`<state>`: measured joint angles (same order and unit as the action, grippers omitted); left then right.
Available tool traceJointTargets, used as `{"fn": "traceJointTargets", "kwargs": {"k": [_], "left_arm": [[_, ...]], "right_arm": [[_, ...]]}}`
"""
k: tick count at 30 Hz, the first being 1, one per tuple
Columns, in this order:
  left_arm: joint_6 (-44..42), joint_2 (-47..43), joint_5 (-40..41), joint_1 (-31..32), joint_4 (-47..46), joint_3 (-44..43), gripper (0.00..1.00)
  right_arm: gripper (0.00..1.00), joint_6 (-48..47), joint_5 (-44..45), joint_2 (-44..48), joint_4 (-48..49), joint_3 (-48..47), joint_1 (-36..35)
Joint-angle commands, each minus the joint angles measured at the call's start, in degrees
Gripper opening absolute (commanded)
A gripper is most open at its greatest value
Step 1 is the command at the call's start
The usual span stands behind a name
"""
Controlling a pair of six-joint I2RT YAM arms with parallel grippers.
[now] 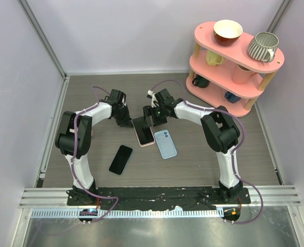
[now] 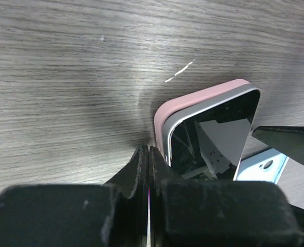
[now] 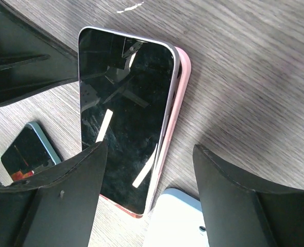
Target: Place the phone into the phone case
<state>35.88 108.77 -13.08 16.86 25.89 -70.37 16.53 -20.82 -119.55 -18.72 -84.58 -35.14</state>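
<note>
A dark-screened phone (image 1: pixel 142 129) lies face up on the pink phone case (image 3: pixel 179 98) at mid-table. The case's rim shows along one long side and at one corner (image 2: pixel 193 100). The phone fills the middle of the right wrist view (image 3: pixel 126 103) and shows in the left wrist view (image 2: pixel 214 134). My left gripper (image 2: pixel 149 152) is shut and empty, its tip on the table against the case's corner (image 1: pixel 124 117). My right gripper (image 3: pixel 149 147) is open and hovers over the phone's far end, one finger (image 3: pixel 74 175) above the screen, the other (image 3: pixel 229 175) beyond the pink edge.
A light blue case (image 1: pixel 165 143) lies just right of the phone. A second black phone (image 1: pixel 121 159) lies at the front left. A pink shelf (image 1: pixel 234 67) with mugs and a bowl stands at the back right. Walls enclose the table.
</note>
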Motion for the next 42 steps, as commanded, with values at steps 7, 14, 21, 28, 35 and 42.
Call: {"fn": "traceJointTargets", "kwargs": {"k": [7, 14, 21, 28, 35, 42], "left_arm": [[1.4, -4.4, 4.1, 0.4, 0.2, 0.2, 0.0], [1.8, -7.1, 1.0, 0.3, -3.1, 0.1, 0.0], [2.7, -4.5, -1.3, 0.5, -5.3, 1.9, 0.0], [3.0, -0.7, 0.1, 1.6, -4.6, 2.2, 0.0], [4.1, 0.7, 1.9, 1.9, -4.3, 4.3, 0.0], [4.9, 0.7, 1.6, 1.9, -5.4, 6.0, 0.0]], "right_arm": [[0.71, -0.9, -1.9, -1.2, 0.6, -1.7, -0.4], [0.69, -1.1, -2.8, 1.1, 2.6, 1.2, 0.4], [0.68, -0.7, -4.6, -0.2, 2.9, 0.5, 0.8], [0.68, 0.2, -5.8, -2.0, 3.3, -0.3, 0.8], [0.68, 3.0, -8.0, -3.1, 6.5, 0.1, 0.8], [0.68, 8.7, -15.2, -4.4, 13.9, -0.1, 0.8]]}}
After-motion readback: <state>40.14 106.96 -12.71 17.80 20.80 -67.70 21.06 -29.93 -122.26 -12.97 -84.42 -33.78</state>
